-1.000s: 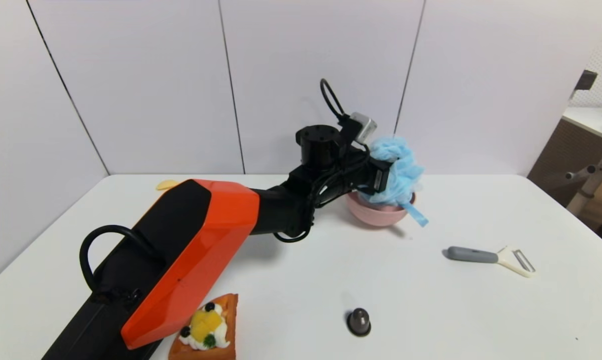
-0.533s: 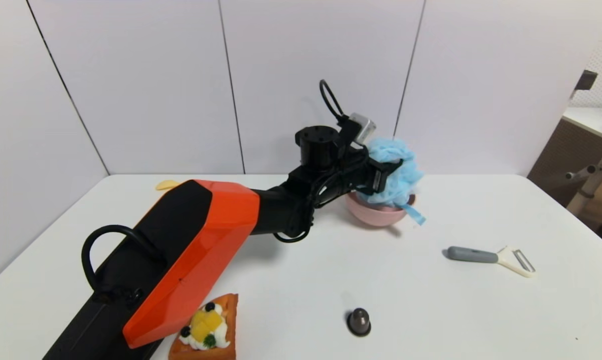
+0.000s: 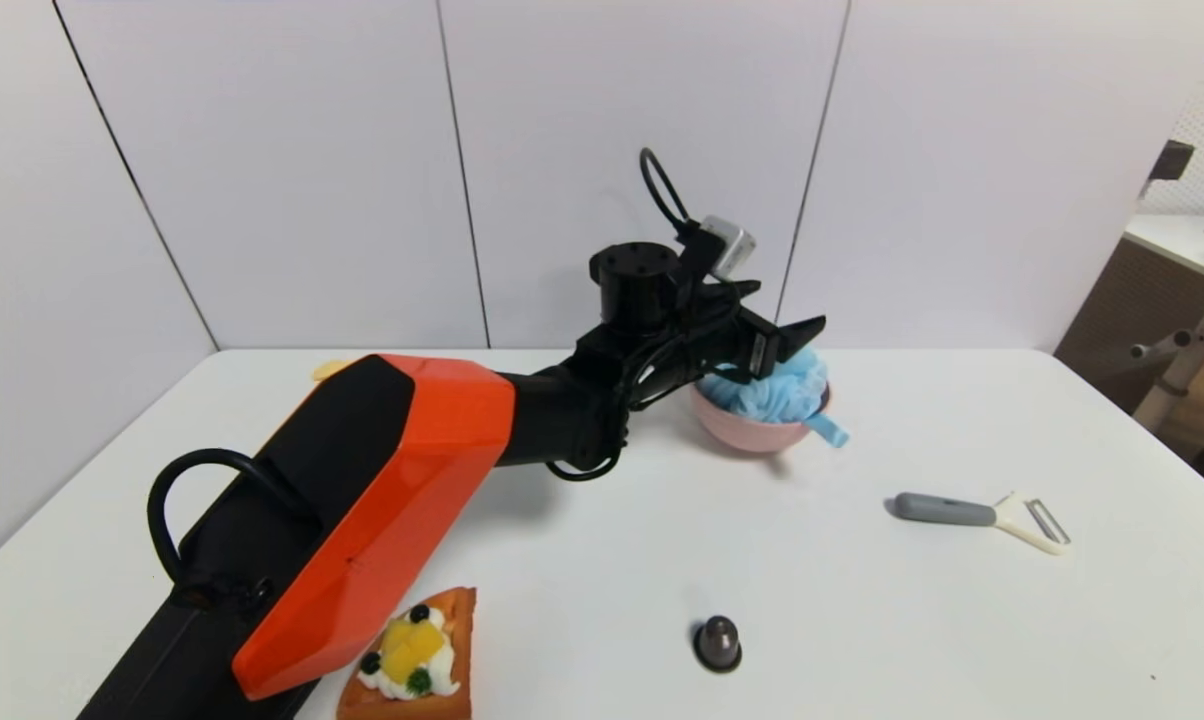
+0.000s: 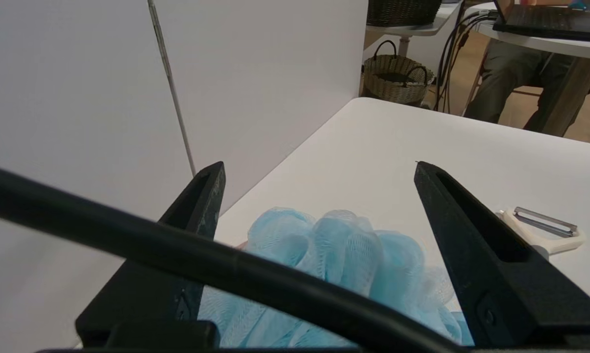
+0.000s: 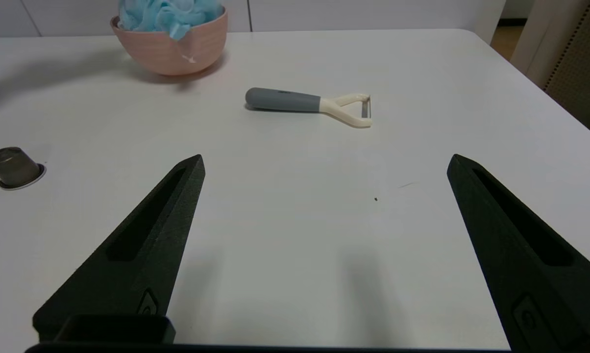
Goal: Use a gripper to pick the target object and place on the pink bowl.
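Left tool point(image 3: 777, 325) spread wide just above loofah point(image 3: 774, 385), nothing pinched; loofah settled in pink bowl point(image 3: 752, 432), directly below fingertips. Right tool point(image 5: 324, 162) spread, well apart over bench point(image 3: 862, 600).

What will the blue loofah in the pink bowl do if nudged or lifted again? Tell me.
The loofah looks like ruffled mesh, so it is probably very light and squashy. It sits heaped above the rim of the pink bowl, so a nudge might tip it out. Its ribbon hangs over the rim and could snag.
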Motion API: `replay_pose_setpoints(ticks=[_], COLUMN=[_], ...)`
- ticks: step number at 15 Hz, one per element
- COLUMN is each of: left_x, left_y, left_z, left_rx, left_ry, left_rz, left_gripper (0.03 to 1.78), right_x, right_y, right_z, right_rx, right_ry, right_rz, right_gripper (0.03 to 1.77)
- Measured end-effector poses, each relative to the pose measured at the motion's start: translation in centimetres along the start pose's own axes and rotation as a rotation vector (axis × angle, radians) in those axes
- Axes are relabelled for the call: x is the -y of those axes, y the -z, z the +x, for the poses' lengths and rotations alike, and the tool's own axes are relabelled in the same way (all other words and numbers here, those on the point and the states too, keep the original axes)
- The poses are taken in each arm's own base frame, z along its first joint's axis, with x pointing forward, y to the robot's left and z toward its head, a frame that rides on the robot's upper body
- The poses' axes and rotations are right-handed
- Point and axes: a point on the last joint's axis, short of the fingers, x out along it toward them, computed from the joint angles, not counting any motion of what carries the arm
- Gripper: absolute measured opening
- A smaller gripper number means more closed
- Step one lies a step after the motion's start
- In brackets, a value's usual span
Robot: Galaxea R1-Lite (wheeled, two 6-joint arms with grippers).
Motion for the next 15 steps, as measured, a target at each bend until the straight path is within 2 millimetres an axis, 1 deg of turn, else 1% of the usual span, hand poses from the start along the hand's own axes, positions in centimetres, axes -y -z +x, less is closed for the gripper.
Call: replay_pose_setpoints(ticks=[2,4,6,8,9,10,12,14,15], left_x=[-0.3,-0.6,-1.1,-1.3,-1.3,-1.1,-0.5,0.5,1.2], left_y=[-0.5,-1.9,-4.1,-6.8,-8.2,-9.6,-12.1,-14.4,-15.2], left_z=[-0.2,-0.6,-1.7,-3.7,-5.2,-7.1,-11.4,-16.9,-19.9], left_rx=[0.003,-0.001,-0.024,-0.082,-0.124,-0.173,-0.262,-0.335,-0.364], left_ry=[-0.004,-0.010,-0.022,-0.039,-0.047,-0.056,-0.079,-0.114,-0.137], left_rz=[0.005,0.014,0.036,0.055,0.058,0.057,0.043,0.027,0.019], left_gripper=[1.47,1.52,1.56,1.59,1.61,1.62,1.64,1.66,1.66], right_x=[0.0,0.0,0.0,0.0,0.0,0.0,0.0,0.0,0.0], right_y=[0.0,0.0,0.0,0.0,0.0,0.0,0.0,0.0,0.0], right_z=[0.0,0.0,0.0,0.0,0.0,0.0,0.0,0.0,0.0], right_rx=[0.000,0.000,0.000,0.000,0.000,0.000,0.000,0.000,0.000], right_ry=[0.000,0.000,0.000,0.000,0.000,0.000,0.000,0.000,0.000], right_rz=[0.000,0.000,0.000,0.000,0.000,0.000,0.000,0.000,0.000], right_gripper=[1.71,1.71,1.71,1.71,1.71,1.71,1.71,1.71,1.71])
